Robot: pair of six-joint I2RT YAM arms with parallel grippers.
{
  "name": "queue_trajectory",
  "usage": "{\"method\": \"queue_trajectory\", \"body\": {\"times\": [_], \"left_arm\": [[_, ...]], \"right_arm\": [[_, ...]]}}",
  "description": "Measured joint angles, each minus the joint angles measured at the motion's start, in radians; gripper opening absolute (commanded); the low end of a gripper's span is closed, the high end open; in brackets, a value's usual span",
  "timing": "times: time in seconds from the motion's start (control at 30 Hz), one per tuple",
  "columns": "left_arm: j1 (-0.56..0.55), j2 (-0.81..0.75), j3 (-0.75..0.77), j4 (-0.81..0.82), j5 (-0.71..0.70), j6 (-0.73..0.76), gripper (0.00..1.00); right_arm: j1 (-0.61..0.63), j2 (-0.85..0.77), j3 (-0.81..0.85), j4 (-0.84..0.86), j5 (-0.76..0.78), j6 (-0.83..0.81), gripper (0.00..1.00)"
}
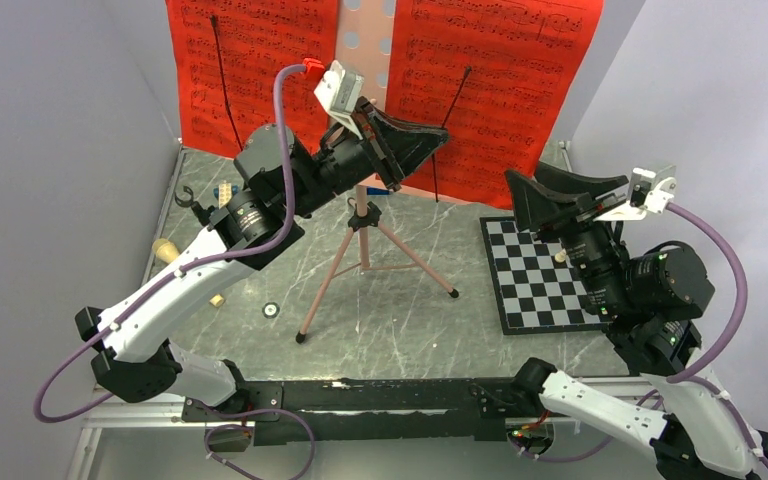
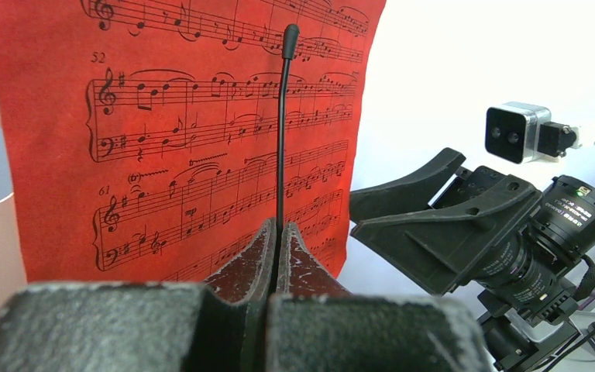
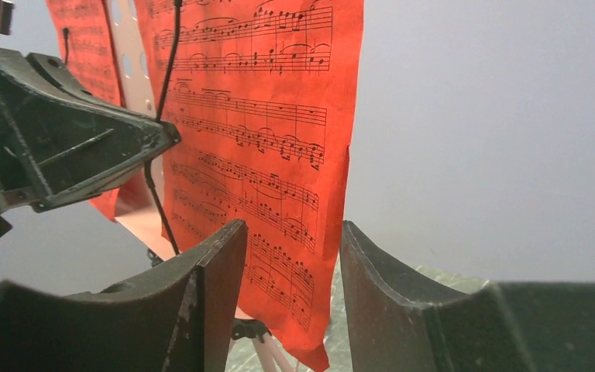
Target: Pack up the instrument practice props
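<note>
Left claw (image 2: 279, 229) pressed together, pinching black wire (image 2: 281, 139); right claw (image 3: 293, 230) half spread, empty

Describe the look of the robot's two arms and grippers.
Both the left arm and right arm have white shells and black joints. A purple cable runs to a small boxy camera on each wrist. The left gripper and right gripper have black, wedge-shaped, scuffed fingers.
</note>
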Motion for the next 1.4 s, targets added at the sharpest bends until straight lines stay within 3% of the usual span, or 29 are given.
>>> {"method": "queue_trajectory", "body": {"times": [0.2, 0.33, 0.6, 1.0, 1.03, 1.13, 1.2, 1.3, 1.4], "left_arm": [[0.000, -0.004, -0.013, 0.016, 0.000, 0.000, 0.00], [0.000, -0.007, -0.017, 0.019, 0.000, 0.001, 0.00], [0.000, -0.007, -0.021, 0.026, 0.000, 0.001, 0.00], [0.000, -0.009, -0.031, 0.037, 0.000, 0.001, 0.00], [0.000, -0.010, -0.032, 0.039, 0.000, 0.001, 0.00], [0.000, -0.011, -0.032, 0.039, 0.000, 0.001, 0.00], [0.000, -0.011, -0.032, 0.039, 0.000, 0.001, 0.00], [0.000, -0.011, -0.032, 0.039, 0.000, 0.001, 0.00], [0.000, -0.011, -0.035, 0.042, 0.000, 0.001, 0.00]], "right_arm": [[0.000, -0.007, 0.000, 0.005, -0.050, 0.010, 0.47], [0.000, -0.007, 0.000, 0.004, -0.074, 0.015, 0.28], [0.000, -0.006, 0.000, -0.001, -0.081, 0.021, 0.01], [0.000, -0.028, 0.002, -0.047, -0.050, 0.016, 0.00], [0.000, -0.035, 0.002, -0.055, -0.045, 0.014, 0.02], [0.000, -0.056, 0.003, -0.071, -0.036, 0.015, 0.43], [0.000, -0.063, 0.003, -0.078, -0.033, 0.016, 0.64], [0.000, -0.063, 0.004, -0.086, -0.025, 0.016, 0.81], [0.000, -0.063, 0.003, -0.098, -0.006, 0.018, 0.91]]}}
